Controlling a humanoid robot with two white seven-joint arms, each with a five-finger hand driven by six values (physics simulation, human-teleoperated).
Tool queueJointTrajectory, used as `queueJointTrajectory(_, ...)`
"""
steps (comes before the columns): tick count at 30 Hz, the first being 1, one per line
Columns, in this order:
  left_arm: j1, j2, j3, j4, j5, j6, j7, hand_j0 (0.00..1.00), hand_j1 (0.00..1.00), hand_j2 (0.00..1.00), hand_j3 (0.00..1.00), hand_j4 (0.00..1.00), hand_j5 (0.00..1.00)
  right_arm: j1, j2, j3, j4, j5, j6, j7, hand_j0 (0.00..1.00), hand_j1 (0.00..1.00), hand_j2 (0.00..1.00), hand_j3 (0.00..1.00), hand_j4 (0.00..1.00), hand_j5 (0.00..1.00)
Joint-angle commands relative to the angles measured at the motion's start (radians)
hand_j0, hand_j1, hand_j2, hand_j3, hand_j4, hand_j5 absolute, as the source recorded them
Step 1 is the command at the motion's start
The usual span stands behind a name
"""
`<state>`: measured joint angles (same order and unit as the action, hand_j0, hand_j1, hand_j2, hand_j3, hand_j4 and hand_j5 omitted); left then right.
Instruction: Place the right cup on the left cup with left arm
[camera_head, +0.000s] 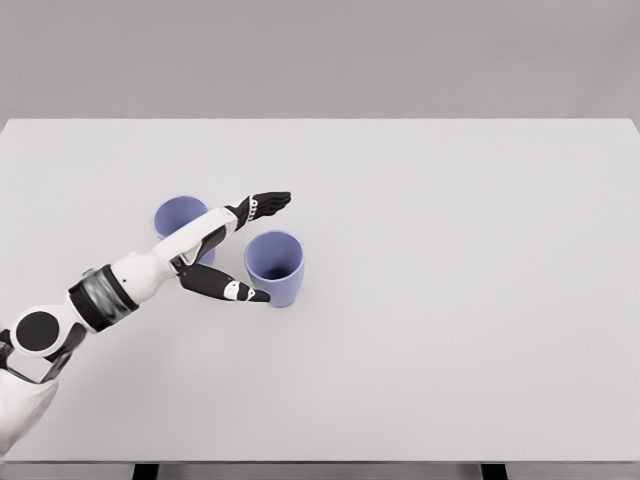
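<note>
Left robot hand spread open beside right cup, thumb touching it

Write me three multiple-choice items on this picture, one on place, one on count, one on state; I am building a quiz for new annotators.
1. Where does the right cup stand relative to the left cup?
A. Stacked on it
B. Nearer the camera and to the right
C. Behind it

2. How many cups are on the table?
A. One
B. Two
C. Three

3. What is the left hand doing?
A. Fingers spread beside the right cup, which stands on the table
B. Holding a cup in the air
C. Lying flat, far from both cups

Answers: 1 B, the cups stand apart, side by side. 2 B, two purple cups show. 3 A, thumb and fingers flank the upright cup.
</note>
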<state>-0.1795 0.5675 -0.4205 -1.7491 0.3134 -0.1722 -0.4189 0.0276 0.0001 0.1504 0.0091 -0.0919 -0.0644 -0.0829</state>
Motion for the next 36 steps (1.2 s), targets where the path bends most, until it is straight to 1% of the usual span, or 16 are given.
queueJointTrajectory(1,0.000,-0.008,0.000,0.008,0.001,0.000,0.000,1.00,1.00,1.00,1.00,1.00,1.00,0.000,0.000,0.000,0.000,0.000,0.000,0.000,1.00,1.00,1.00,1.00,1.00,1.00)
queueJointTrajectory(6,0.003,-0.015,-0.001,0.017,-0.007,0.000,0.000,1.00,1.00,1.00,1.00,1.00,1.00,0.000,0.000,0.000,0.000,0.000,0.000,0.000,1.00,1.00,1.00,1.00,1.00,1.00)
queueJointTrajectory(7,0.006,-0.023,-0.003,0.036,-0.010,0.000,0.000,1.00,1.00,1.00,1.00,1.00,1.00,0.000,0.000,0.000,0.000,0.000,0.000,0.000,1.00,1.00,1.00,1.00,1.00,1.00)
queueJointTrajectory(9,0.006,-0.038,-0.003,0.045,-0.017,-0.001,0.000,1.00,1.00,1.00,1.00,1.00,1.00,0.000,0.000,0.000,0.000,0.000,0.000,0.000,1.00,1.00,1.00,1.00,1.00,1.00)
queueJointTrajectory(24,0.014,-0.041,-0.003,0.071,-0.025,0.000,0.000,1.00,1.00,1.00,1.00,1.00,1.00,0.000,0.000,0.000,0.000,0.000,0.000,0.000,1.00,1.00,1.00,1.00,1.00,1.00)
queueJointTrajectory(29,0.014,-0.058,-0.003,0.095,-0.039,0.000,0.000,1.00,1.00,1.00,1.00,1.00,1.00,0.000,0.000,0.000,0.000,0.000,0.000,0.000,1.00,1.00,1.00,1.00,1.00,1.00)
queueJointTrajectory(36,0.014,-0.064,-0.003,0.097,-0.045,0.000,0.000,1.00,1.00,1.00,1.00,1.00,1.00,0.000,0.000,0.000,0.000,0.000,0.000,0.000,1.00,1.00,1.00,1.00,1.00,1.00)
